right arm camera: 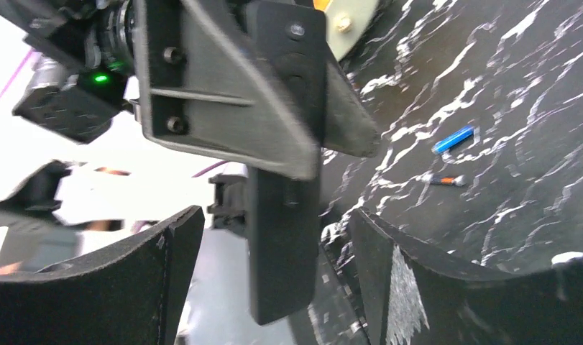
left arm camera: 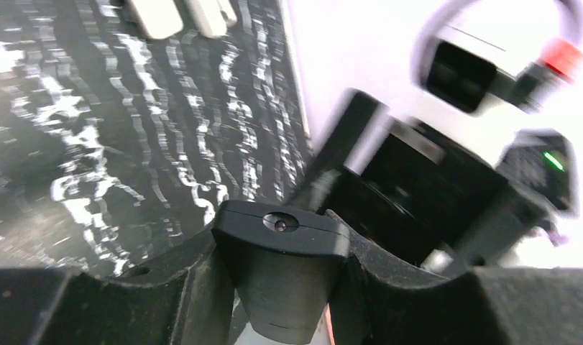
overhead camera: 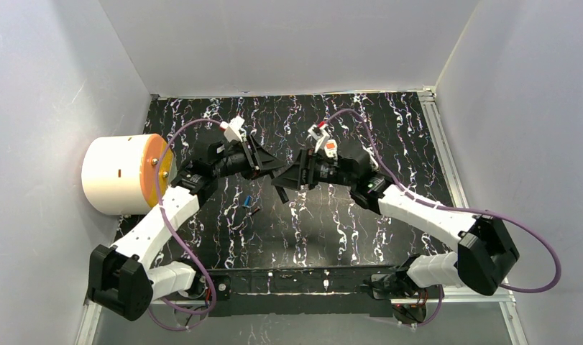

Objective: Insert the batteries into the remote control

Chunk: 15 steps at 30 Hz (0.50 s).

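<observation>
1. Fingers first: the left fingers (left arm camera: 170, 291) are closed on one end of the black remote control (left arm camera: 281, 266), pinching it so that the rest of it juts toward the right arm, clear of the surface. The right fingers (right arm camera: 130, 287) stand spread on either side of the remote's free end, with a gap on each side, touching nothing.
2. This pairing reads as a hand-over or re-grip. One arm carries the remote while the other lines up for a hold, probably so that the battery bay can be faced and reached.
3. The table (overhead camera: 331, 230), black with white marbling, lies below the remote, which does not rest on it.
4. The white drum (overhead camera: 119, 175) with its orange face sits well apart from the remote, on the left arm's side, out of the working zone.
5. The batteries lie loose on the table near the remote, on its left-arm side and nearer the arm bases. The blue battery (right arm camera: 453, 139) and the dark battery (right arm camera: 446, 180) lie just beside each other. I cannot tell whether a green one is there. Neither is held; they seem parked within reach for picking once the remote is steadied.
</observation>
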{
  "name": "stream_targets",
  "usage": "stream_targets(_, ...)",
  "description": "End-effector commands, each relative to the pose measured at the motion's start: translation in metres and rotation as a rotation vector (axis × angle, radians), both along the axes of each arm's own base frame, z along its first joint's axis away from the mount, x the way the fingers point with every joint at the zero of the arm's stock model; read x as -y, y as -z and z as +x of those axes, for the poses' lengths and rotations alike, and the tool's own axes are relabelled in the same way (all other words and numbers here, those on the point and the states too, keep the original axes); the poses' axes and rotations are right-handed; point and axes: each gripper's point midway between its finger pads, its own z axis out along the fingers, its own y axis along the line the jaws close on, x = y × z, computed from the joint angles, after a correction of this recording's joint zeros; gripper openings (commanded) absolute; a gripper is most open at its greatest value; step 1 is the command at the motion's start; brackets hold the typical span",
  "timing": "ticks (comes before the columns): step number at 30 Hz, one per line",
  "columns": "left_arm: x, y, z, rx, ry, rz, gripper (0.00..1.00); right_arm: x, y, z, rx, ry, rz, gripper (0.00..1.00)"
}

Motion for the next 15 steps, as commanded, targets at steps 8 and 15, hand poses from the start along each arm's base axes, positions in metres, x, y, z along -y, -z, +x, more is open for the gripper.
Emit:
stream_targets(8,-0.039,0.022,0.019,-0.159,-0.261,0.262,0.0,-0.013,0.048,0.01,0.377,0.203,-0.588,0.65)
stream_targets(15,-0.038,0.021,0.013,-0.173,-0.244,0.259,0.0,-0.022,0.04,0.007,0.37,0.228,-0.53,0.32)
